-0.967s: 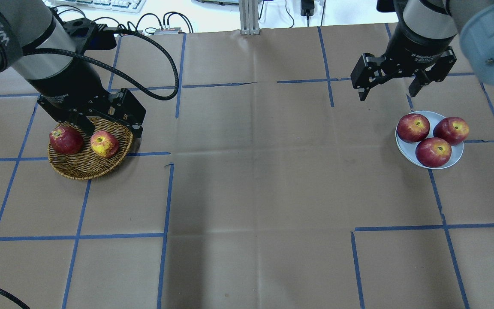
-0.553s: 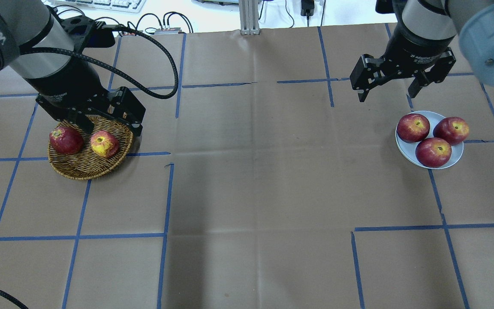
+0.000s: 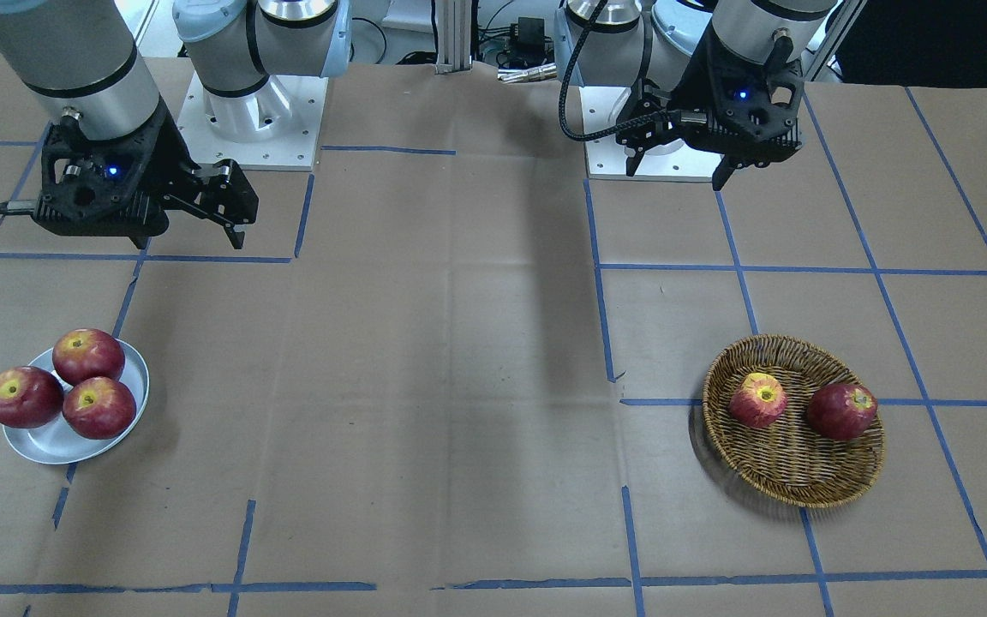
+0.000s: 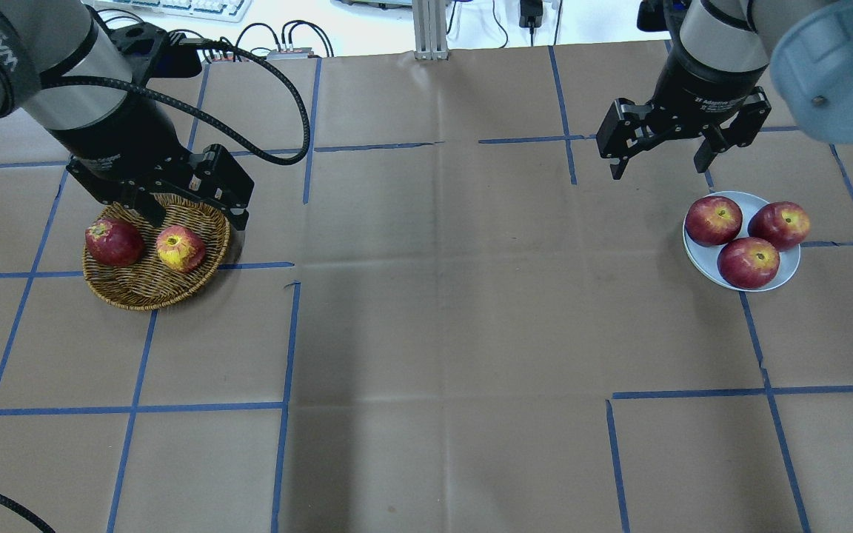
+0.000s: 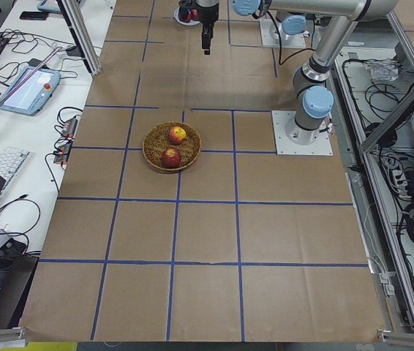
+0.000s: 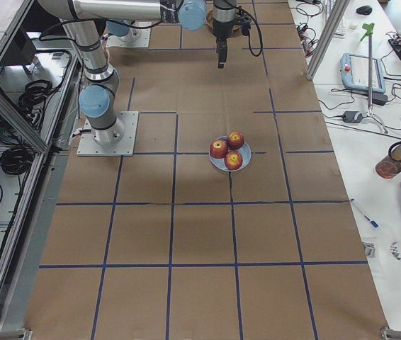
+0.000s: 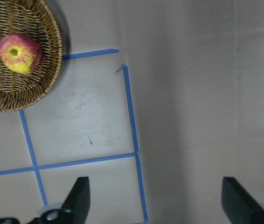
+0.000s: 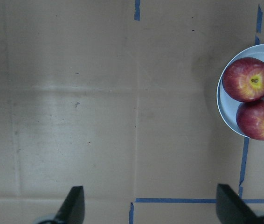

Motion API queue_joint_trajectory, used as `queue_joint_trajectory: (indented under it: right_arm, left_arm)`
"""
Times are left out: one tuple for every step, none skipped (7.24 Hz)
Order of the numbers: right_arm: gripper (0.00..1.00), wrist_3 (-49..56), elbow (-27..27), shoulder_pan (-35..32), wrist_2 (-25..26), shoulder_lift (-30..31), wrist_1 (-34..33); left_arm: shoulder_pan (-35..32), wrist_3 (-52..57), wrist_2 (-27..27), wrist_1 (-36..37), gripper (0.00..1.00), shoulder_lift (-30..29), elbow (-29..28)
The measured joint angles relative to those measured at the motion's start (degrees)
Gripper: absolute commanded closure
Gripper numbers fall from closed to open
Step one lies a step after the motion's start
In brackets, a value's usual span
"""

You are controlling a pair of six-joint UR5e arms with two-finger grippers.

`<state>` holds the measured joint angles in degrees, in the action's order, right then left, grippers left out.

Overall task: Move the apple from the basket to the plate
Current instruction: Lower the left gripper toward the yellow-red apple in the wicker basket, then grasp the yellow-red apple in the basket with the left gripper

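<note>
The streaky apple (image 4: 180, 248) with a yellow top lies in the wicker basket (image 4: 145, 296) beside a darker red apple (image 4: 113, 241). It also shows in the front view (image 3: 758, 400) and the left wrist view (image 7: 19, 52). My left gripper (image 4: 197, 215) is open and empty, hovering high above the table in front and right of the basket. The pale plate (image 4: 788, 260) at the right holds three dark red apples (image 4: 713, 220). My right gripper (image 4: 656, 166) is open and empty, above the table in front and left of the plate.
Brown paper with blue tape lines (image 4: 286, 333) covers the table. A black cable (image 4: 278, 96) loops from the left wrist. Robot bases (image 3: 245, 111) stand at the near edge. Keyboards and cables lie beyond the far edge.
Both grippers have barely moved. Both stay open. The apples have not moved.
</note>
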<state>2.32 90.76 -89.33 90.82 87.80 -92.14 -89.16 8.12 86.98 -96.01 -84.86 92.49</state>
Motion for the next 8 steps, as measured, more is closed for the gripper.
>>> queue_joint_trajectory:
  right_arm:
    - [0.00,0.0,0.0,0.0,0.0,-0.1,0.1]
    - [0.00,0.0,0.0,0.0,0.0,-0.2,0.2]
    - [0.00,0.2,-0.1,-0.1,0.1,-0.3,0.2]
    - [0.00,0.4,-0.1,-0.2,0.1,-0.2,0.4]
    - [0.00,0.7,0.0,-0.2,0.0,0.0,0.5]
    - [0.00,1.3,0.1,-0.2,0.0,0.2,0.5]
    - [0.00,1.9,0.1,-0.2,0.0,0.2,0.6]
    - [0.00,2.1,0.1,-0.2,0.1,0.2,0.6]
  left_arm:
    - [0.1,0.2,0.1,0.2,0.01,-0.2,0.3]
    - [0.3,0.9,0.2,0.3,0.01,-0.3,0.5]
    - [1.1,3.2,0.9,0.5,0.01,-0.6,1.0]
    - [3.5,7.4,1.9,1.8,0.01,-1.1,2.3]
    - [6.9,10.7,2.4,5.4,0.01,-1.8,4.8]
    - [9.8,13.3,2.8,10.8,0.01,-3.0,8.2]
    - [11.8,16.1,3.1,16.7,0.01,-5.0,11.5]
    - [13.2,19.0,3.5,22.3,0.01,-7.7,13.5]
